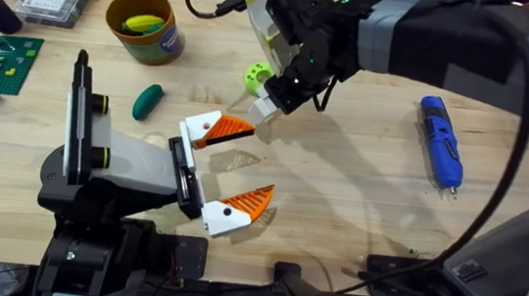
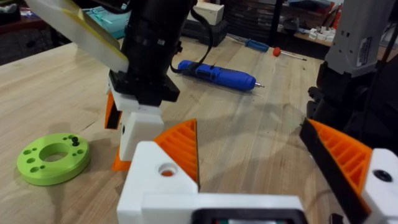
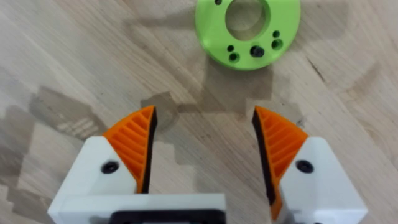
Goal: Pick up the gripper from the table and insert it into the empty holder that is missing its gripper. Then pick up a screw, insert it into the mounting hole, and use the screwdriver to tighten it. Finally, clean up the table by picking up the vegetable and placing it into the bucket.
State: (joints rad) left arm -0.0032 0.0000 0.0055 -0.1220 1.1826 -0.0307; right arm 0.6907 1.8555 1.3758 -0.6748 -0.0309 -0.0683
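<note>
Vegetable [image 1: 148, 100], a small dark-green cucumber-like toy, is lying flat on the tabletop [image 1: 340, 176], just beyond and slightly outward of the left claw [image 1: 228, 169], between that claw and the bucket [image 1: 146, 27]. The left claw is hovering with its orange pads spread wide, gripping nothing. The right claw [image 1: 264, 109] is reaching across the middle, pointing down beside a lime-green ring [image 3: 249, 31]; its wrist view shows the jaws gaping, empty, over bare wood. The screwdriver [image 1: 441, 139] is lying well apart from both claws, on the right arm's side. The vegetable is looking light, stiff and smooth, probably slippery; pinching across its middle, at the widest part, seems safest.
</note>
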